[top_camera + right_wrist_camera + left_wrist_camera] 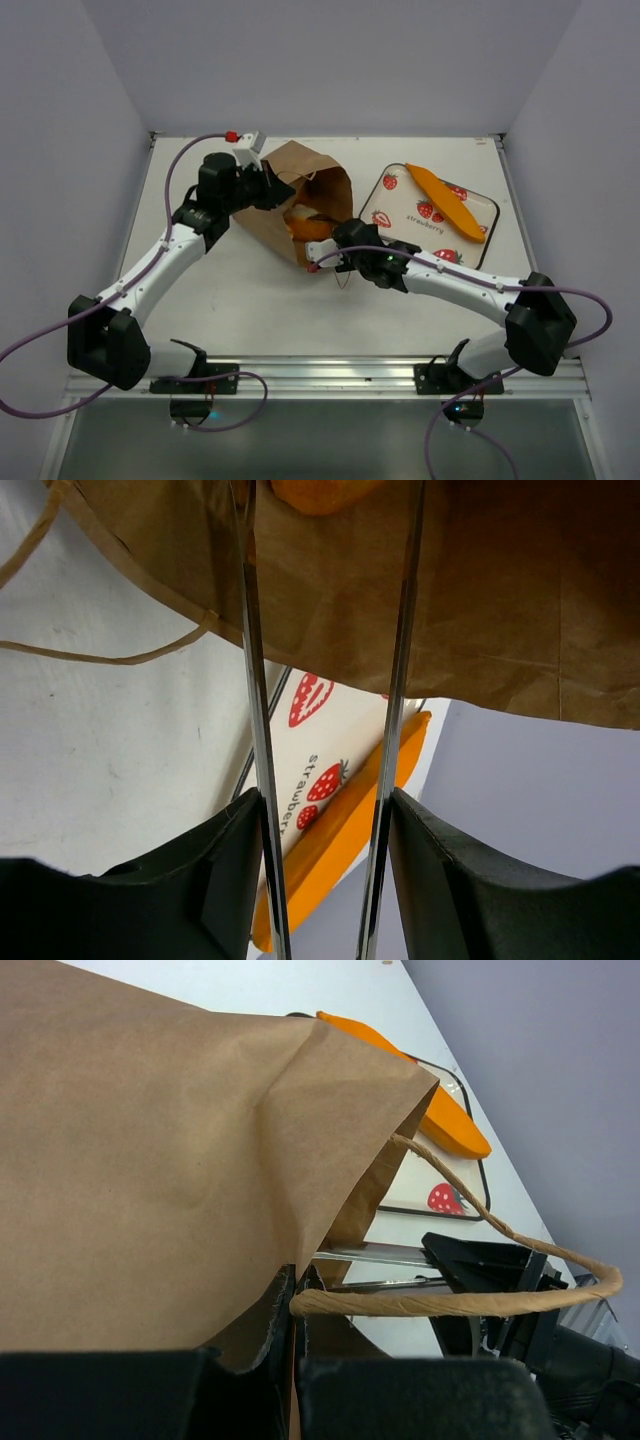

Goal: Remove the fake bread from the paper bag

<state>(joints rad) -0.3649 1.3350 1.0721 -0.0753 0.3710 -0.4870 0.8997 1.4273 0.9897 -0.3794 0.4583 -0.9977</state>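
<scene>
Your left gripper [266,187] is pinched shut on the edge of the paper bag [285,170], which lies on its side near the middle of the table [250,300] with its open mouth turned toward your right arm. Your right gripper [320,240] reaches into that mouth with its two thin metal fingers [250,680] set moderately apart. An orange piece of fake bread [305,226] lies inside the bag just past them, though you cannot tell whether the tips touch it. Just right of the bag sits a strawberry-printed tray [400,200] with a long orange loaf [447,203] lying across it.
</scene>
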